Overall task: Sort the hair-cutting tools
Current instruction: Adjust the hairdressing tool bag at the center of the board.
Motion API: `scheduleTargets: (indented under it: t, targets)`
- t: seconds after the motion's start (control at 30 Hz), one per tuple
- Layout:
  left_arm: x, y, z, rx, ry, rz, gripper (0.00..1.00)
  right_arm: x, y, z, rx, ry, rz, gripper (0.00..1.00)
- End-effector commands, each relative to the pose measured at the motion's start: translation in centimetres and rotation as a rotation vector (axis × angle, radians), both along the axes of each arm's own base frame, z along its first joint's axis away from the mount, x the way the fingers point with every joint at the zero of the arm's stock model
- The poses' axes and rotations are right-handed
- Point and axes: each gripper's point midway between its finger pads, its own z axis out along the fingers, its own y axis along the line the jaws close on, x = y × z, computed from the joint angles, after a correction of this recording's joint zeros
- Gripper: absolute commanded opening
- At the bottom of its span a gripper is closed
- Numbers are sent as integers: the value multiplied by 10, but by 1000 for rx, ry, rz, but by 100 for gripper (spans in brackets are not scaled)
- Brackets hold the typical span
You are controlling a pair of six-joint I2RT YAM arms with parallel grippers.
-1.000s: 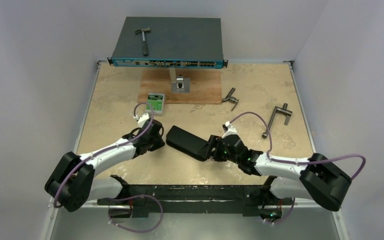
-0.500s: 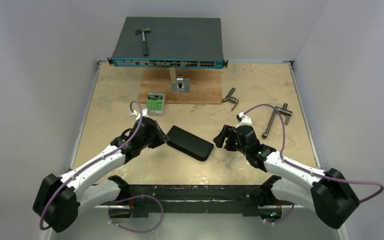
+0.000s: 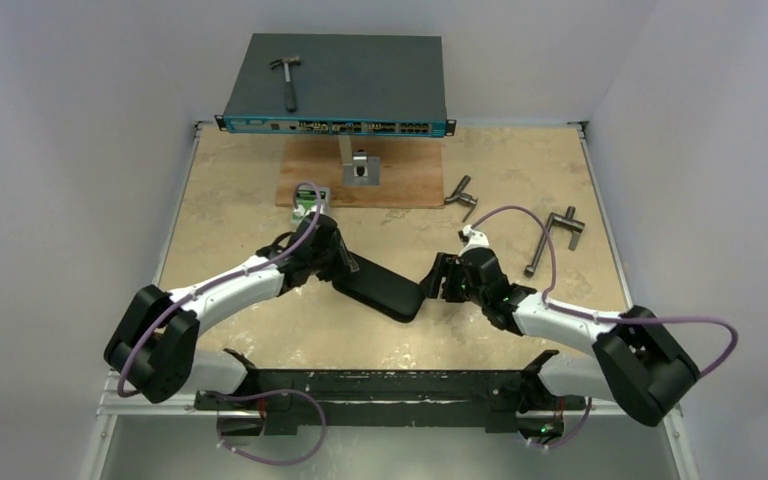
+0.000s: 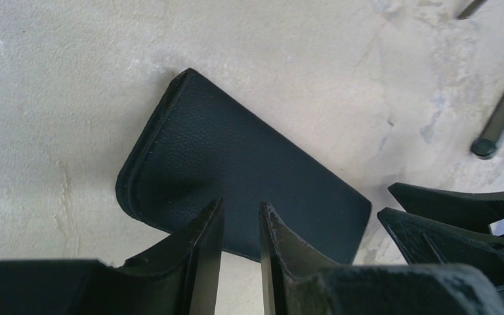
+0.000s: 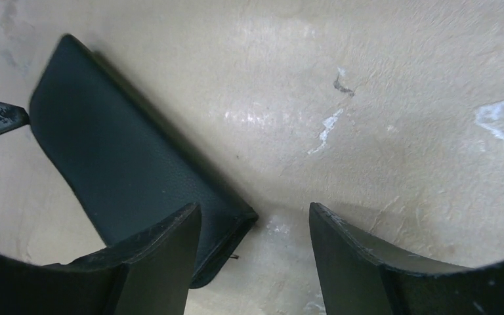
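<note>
Your left gripper (image 4: 241, 207) is narrow, its fingers (image 4: 205, 230) a slit apart with the black pouch and a bit of desk showing between them. It sits over the left end of a flat black pouch (image 4: 236, 151). Your right gripper (image 5: 254, 209) is wide at the pouch's right end. One finger is above the pouch, the other is above the bare desk (image 5: 400, 98), and the pouch's corner lies between them. You cannot tell from either wrist view whether the fingers touch the pouch.

The pouch lies shut on the desk, so you cannot see inside or tell whether the hair-cutting tools are in it. No scissors, comb or clip shows anywhere.

Beyond the pouch to the right lie two grey T-handle tools (image 3: 550, 240). Far behind the pouch, a hammer (image 3: 286, 78) rests on top of a network switch (image 3: 360, 85).
</note>
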Motion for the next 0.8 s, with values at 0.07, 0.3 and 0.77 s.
scheduleTargets:
  t: [0.07,0.3,0.77]
  targets:
    - [11,2,-4,45,-10,13,25,-2,36,-9,91,33,121,58]
    - [2,22,-19,111,8,56,25,-24,70,-14,109,52,216,54]
    - [-8,26,-12,76,-51,13,25,-42,26,1,22,-23,137,53]
